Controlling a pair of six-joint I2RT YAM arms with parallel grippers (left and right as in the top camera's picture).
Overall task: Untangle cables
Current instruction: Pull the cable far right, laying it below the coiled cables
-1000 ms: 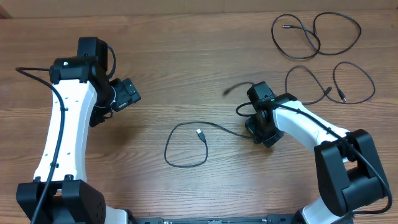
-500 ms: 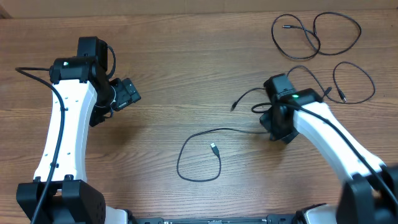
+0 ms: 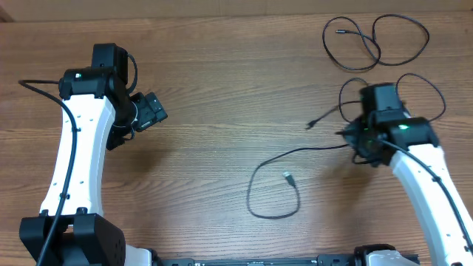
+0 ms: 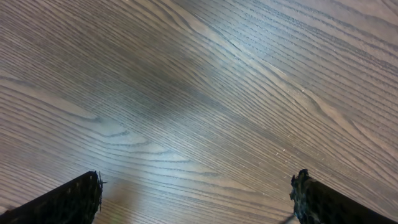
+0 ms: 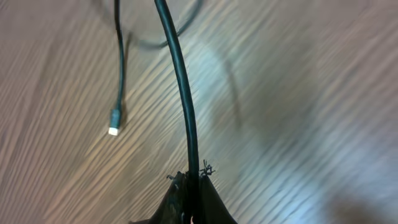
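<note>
Right hand [image 5: 190, 183] farther right — cable [image 5: 182, 87] in its grip, loop leftward.

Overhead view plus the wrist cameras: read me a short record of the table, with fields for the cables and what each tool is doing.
surface: wooden table
left tool: open, empty, over bare wood
right tool: shut on held cable
held cable: runs from the tool into one loop on the table; silvery plug lies inside the loop
looped cable: far right corner, untouched
third cable: by the right arm, partly hidden
</note>
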